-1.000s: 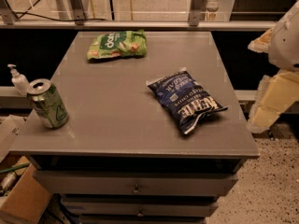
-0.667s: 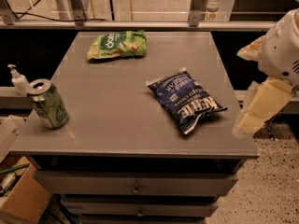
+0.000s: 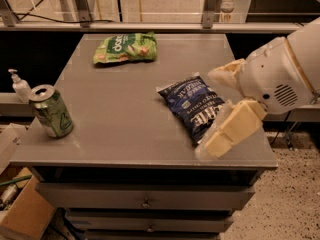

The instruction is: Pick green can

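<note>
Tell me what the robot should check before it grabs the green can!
1. Green can upright, near the table's left edge: ok.
2. Gripper open and empty: ok.
3. Gripper at the can: not ok; it is on the right side, by the blue chip bag.
4. Bare tabletop between chip bag and can: ok.
5. Green snack bag at the back, apart from the can: ok.
6. Can's weight: cannot tell.
</note>
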`<state>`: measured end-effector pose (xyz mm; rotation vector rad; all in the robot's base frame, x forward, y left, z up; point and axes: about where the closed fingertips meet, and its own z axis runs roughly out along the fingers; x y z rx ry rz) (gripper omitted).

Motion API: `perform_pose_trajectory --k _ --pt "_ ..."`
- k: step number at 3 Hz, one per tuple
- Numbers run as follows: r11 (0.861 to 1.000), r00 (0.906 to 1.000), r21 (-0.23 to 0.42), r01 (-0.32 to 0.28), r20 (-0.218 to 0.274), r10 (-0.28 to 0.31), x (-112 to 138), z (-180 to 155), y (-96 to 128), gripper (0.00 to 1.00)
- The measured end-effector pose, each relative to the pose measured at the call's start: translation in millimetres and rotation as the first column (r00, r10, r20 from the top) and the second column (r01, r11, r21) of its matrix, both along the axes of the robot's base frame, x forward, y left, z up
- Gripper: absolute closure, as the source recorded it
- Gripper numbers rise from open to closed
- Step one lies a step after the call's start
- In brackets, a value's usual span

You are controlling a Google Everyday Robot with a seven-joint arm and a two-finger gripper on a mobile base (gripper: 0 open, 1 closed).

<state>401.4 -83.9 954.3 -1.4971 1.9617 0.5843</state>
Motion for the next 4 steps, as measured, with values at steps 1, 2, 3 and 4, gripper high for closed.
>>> perform_pose_trajectory --k 1,2,3,4 --pt "0.991 0.9992 0.13 -0.035 -0.013 0.037 -12.2 14.2 31.1 0.0" --pt "0.991 0.9995 0.133 -0.029 -0.002 0.03 -10.1 15.2 27.3 0.0" --pt "0.986 0.9986 0.161 -0.039 0.042 0.033 -9.2 2.3 45.3 0.0" --pt "0.975 0.9956 0.22 -0.026 0.094 0.005 6.2 -18.5 81.9 0.0"
